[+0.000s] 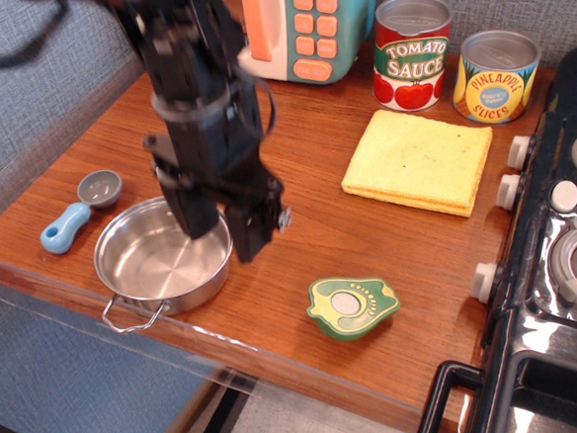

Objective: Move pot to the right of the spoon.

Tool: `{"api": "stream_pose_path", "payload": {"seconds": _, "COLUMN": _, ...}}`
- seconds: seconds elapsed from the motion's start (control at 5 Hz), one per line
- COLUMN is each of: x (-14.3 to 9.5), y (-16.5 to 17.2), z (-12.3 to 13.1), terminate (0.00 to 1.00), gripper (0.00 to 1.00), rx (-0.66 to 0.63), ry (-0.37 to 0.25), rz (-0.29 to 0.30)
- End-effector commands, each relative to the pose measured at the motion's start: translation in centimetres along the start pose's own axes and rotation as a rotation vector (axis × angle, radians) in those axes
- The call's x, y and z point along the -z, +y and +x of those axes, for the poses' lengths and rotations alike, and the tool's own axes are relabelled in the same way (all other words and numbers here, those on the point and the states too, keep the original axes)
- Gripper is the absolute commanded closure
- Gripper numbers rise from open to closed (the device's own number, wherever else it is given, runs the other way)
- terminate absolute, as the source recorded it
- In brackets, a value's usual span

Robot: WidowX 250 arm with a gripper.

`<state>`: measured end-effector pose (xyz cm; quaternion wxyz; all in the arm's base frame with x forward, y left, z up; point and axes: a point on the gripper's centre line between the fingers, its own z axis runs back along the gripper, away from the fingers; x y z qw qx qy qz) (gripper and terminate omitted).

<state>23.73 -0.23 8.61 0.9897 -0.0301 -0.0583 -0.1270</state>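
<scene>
The shiny steel pot [158, 264] sits on the wooden counter near its front left edge, with a wire loop handle toward the front. The spoon [78, 212], light-blue handle and grey bowl, lies just left of the pot and almost touches its rim. My gripper [223, 228] hangs above the pot's right rim, raised off it. Its two dark fingers are apart, one over the pot's inside and one outside the rim. It is open and holds nothing.
A green avocado toy [352, 308] lies front centre. A yellow sponge cloth [419, 160] lies to the right. Tomato sauce can [412, 53], pineapple can [497, 75] and a toy microwave [300, 22] stand at the back. A black toy stove [559, 257] borders the right.
</scene>
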Motion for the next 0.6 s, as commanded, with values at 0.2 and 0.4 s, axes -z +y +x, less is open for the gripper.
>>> {"api": "stream_pose_path", "payload": {"seconds": 0.2, "x": -3.05, "y": 0.92, "z": -0.15, "terminate": 0.0, "gripper": 0.0, "rx": 0.002, "ry": -0.048, "rz": 0.043}}
{"api": "stream_pose_path", "payload": {"seconds": 0.4, "x": -3.05, "y": 0.92, "z": -0.15, "terminate": 1.0, "gripper": 0.0, "rx": 0.002, "ry": -0.048, "rz": 0.043}}
